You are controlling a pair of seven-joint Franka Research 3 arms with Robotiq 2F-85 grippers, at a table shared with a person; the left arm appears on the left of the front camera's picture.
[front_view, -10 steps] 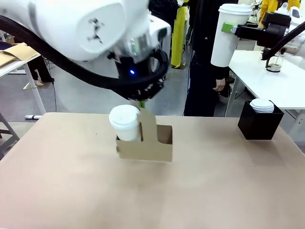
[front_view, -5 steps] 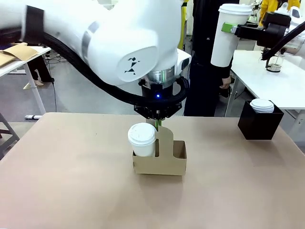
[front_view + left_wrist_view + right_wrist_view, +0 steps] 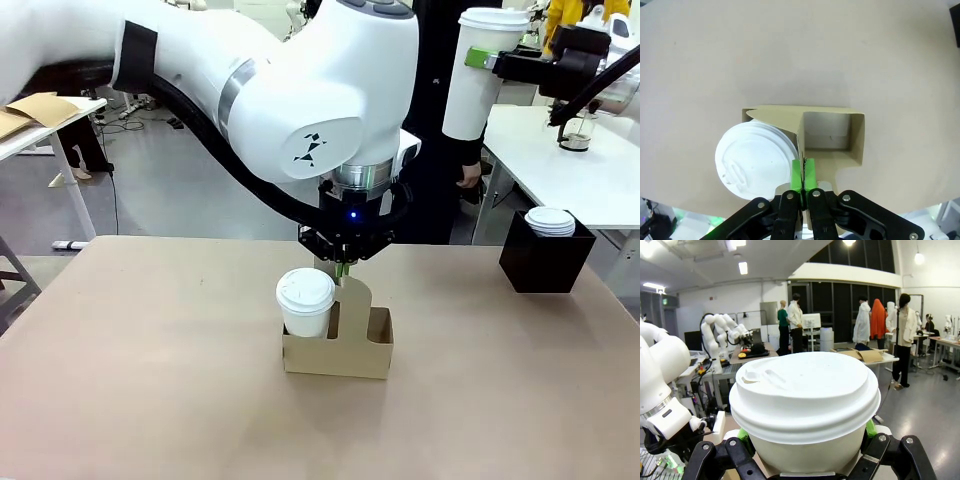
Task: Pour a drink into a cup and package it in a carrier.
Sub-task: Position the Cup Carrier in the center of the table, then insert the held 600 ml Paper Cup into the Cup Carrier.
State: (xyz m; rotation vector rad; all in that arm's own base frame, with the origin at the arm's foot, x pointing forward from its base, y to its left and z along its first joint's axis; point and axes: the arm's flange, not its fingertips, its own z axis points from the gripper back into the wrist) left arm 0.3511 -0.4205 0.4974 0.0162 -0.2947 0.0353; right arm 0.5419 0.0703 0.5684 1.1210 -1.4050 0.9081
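At centre frame in the front view, the left gripper [image 3: 343, 268] hangs straight down over the tan table [image 3: 140, 380], its green pads pinched tight on the top edge of the carrier [image 3: 338, 352]'s upright handle panel. The wrist view from above shows the left gripper [image 3: 803, 168] closed on that thin cardboard edge, the two fingers nearly meeting. The carrier [image 3: 856, 136] is at the middle of the table; whether its base rests on the top or hangs just off it cannot be told.

A white cup [image 3: 305, 303] with a lid on stands upright in the carrier's left slot, touching the handle panel. The right slot is empty. From above, the cup [image 3: 754, 160] sits lower left of the frame, with the empty square slot to its right.

At upper right in the front view, the right gripper [image 3: 488, 60] grips a second cup [image 3: 476, 80], also lidded, held upright high above the table, its fingers clamped on the sides below the lid. In the right wrist view, the second cup [image 3: 805, 405] fills the lower centre between the right gripper [image 3: 806, 450]'s fingers.

A black box [image 3: 545, 264] at the table's right edge holds a stack of lids [image 3: 550, 221]. A person [image 3: 440, 130] in dark clothes stands behind the table.
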